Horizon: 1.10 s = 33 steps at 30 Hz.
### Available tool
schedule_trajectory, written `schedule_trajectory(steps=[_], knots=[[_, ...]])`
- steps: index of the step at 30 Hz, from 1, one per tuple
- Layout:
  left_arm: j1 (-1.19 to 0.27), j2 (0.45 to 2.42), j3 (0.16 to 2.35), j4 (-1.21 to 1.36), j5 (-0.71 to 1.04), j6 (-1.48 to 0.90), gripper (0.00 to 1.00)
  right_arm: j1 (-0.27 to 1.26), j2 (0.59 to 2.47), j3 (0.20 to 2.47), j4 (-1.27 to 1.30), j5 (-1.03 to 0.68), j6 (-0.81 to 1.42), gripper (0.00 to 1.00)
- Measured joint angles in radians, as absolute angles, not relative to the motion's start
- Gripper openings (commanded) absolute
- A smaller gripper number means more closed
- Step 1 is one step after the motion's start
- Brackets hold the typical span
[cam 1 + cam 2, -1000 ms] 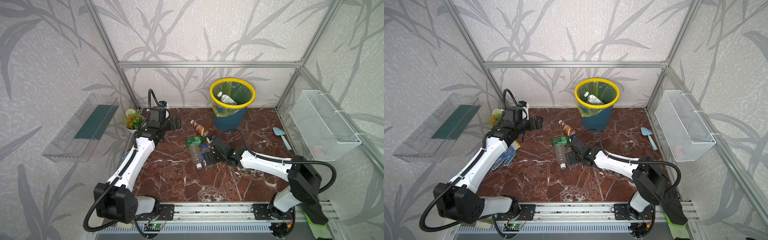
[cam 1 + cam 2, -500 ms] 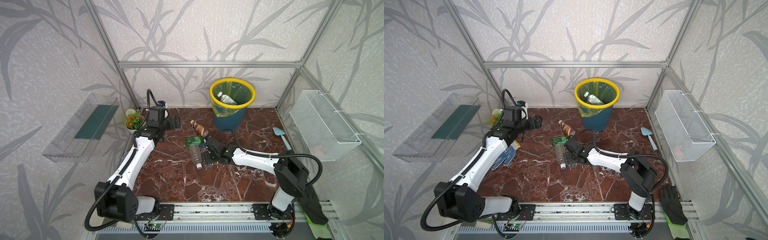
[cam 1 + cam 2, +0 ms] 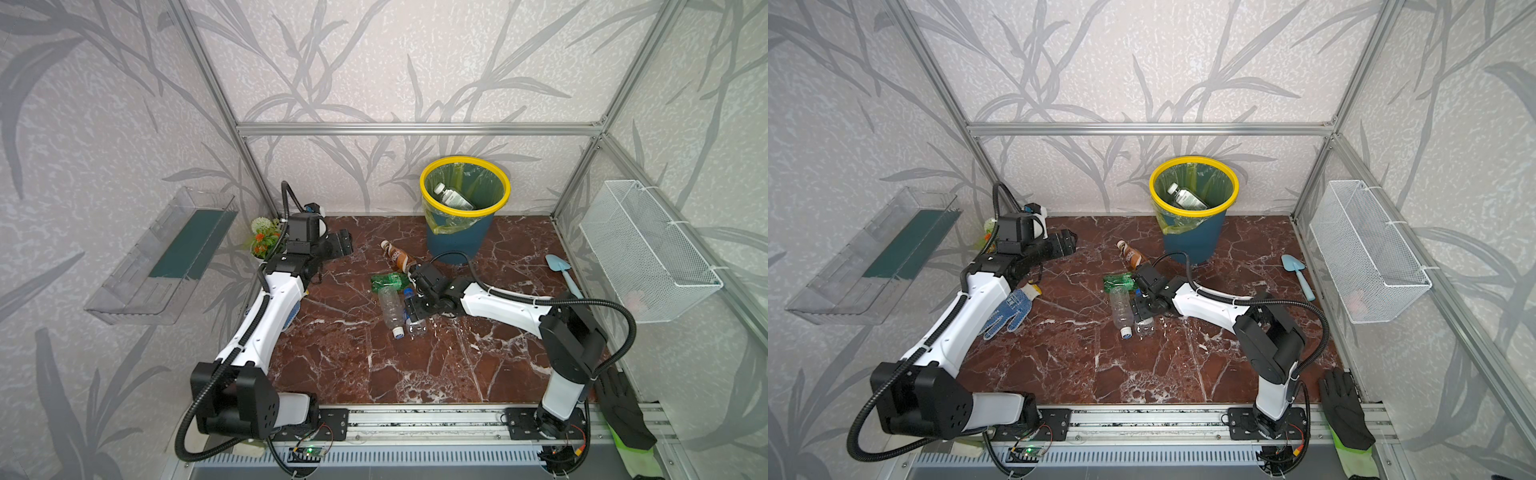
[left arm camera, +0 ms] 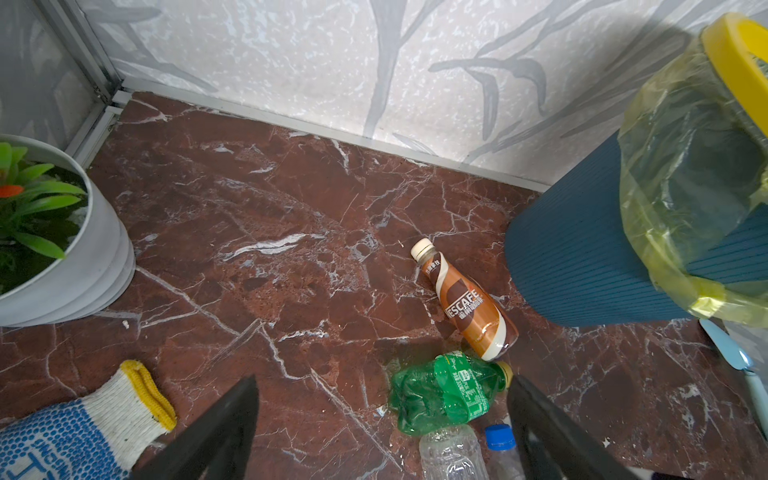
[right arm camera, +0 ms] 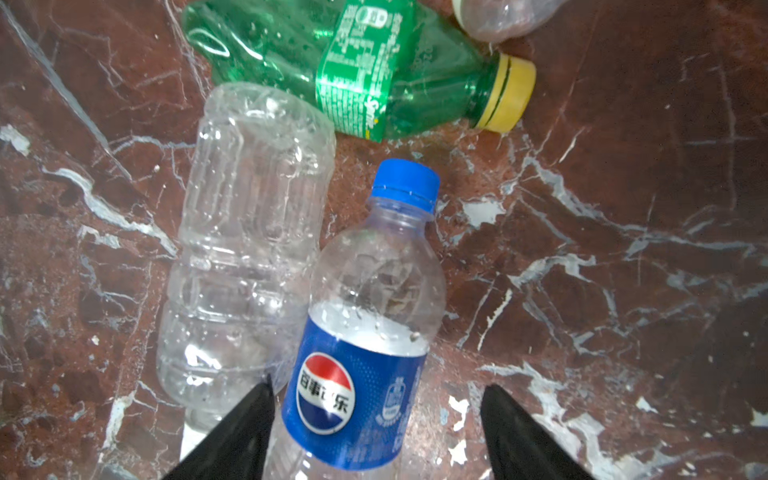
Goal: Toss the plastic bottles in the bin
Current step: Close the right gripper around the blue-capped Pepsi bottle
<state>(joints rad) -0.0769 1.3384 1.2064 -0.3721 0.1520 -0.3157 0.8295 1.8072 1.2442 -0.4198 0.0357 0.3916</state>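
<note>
Straddling the Pepsi bottle (image 5: 365,332) with the right gripper (image 5: 378,382): jaws apart, one each side of the blue label, not clamped. Bottle lies flat on the marble floor (image 5: 623,187), mid-table in both top views.

Risks as I see them:
- One jaw sits right at the seam where the clear bottle (image 5: 245,232) touches the Pepsi one; the opposite jaw has bare floor beside it. Closing off-centre like that likely shoves the bottle sideways, or pinches the clear one too.
- Wet, round plastic, so it may squirt out of a light squeeze.
- Green bottle (image 5: 361,70), crushed, lies just past the blue cap, against the clear one. Any forward drag bulldozes it.

Brown bottle (image 4: 465,303) lies beyond that, near the bin (image 3: 463,239). Bin stands at the back wall with one labelled bottle (image 3: 453,198) inside. Its rim is tall and my arm's cable (image 3: 451,252) loops by its foot, so a low carry could clip either.

Left gripper (image 4: 382,380) hangs wide apart, empty, facing the same pile. Both reaching in risks a clash.

Trowel (image 3: 559,270), work glove (image 3: 1011,309) and flower pot (image 4: 95,249) sit well clear.
</note>
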Motion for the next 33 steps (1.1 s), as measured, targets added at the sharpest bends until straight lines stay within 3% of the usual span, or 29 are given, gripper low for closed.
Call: schedule_trajectory(steps=[17,33], knots=[[-0.077,1.426,1.193,-0.347,0.178,-0.332,0.92,0.824,1.808,1.242,-0.444,0.072,0.356,0.79],[-0.077,1.429,1.193,-0.343,0.192,-0.344,0.91,0.780,1.805,1.221,-0.435,0.097,0.246,0.94]])
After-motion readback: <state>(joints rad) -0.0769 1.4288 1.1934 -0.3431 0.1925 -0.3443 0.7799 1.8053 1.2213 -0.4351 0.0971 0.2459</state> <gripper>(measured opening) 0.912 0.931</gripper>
